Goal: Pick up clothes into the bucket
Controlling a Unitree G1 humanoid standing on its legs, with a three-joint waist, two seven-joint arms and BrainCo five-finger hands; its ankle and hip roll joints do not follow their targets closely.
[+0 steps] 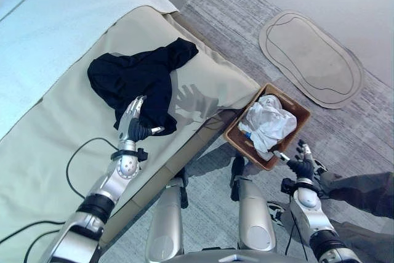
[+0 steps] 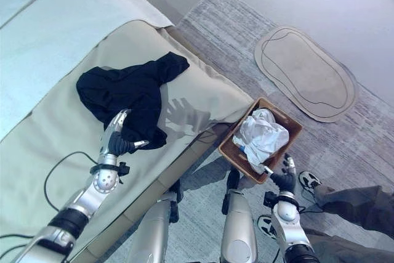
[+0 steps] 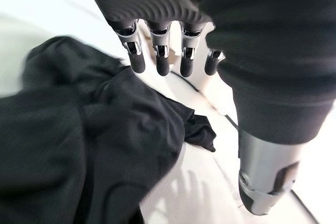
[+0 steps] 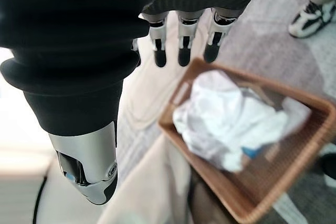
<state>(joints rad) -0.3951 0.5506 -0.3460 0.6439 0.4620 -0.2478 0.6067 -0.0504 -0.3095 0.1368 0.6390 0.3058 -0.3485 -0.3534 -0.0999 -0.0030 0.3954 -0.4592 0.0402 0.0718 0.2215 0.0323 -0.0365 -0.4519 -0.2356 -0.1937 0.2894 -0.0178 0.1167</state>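
Hovering with relaxed, empty fingers, the left hand (image 1: 132, 125) sits at the near edge of the black garment (image 1: 140, 78) on the bed (image 1: 55, 127) — the right hand (image 1: 301, 164), open too, hangs beside the brown basket (image 1: 294, 108) of white clothes (image 1: 268, 122) on the floor.

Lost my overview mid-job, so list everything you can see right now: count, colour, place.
Black garment: one, black, crumpled on the bed under the left hand.
White clothes: one bundle, white, inside the basket.
Basket: one, brown wicker, on the rug beside the bed.
Bed: one, beige cover with pale blue sheet.
Rug: one, grey, on the floor.
Mat: one, beige oval, beyond the basket.
Person: shoe near the basket.
Left hand: open, over the garment.
Right hand: open, beside the basket.
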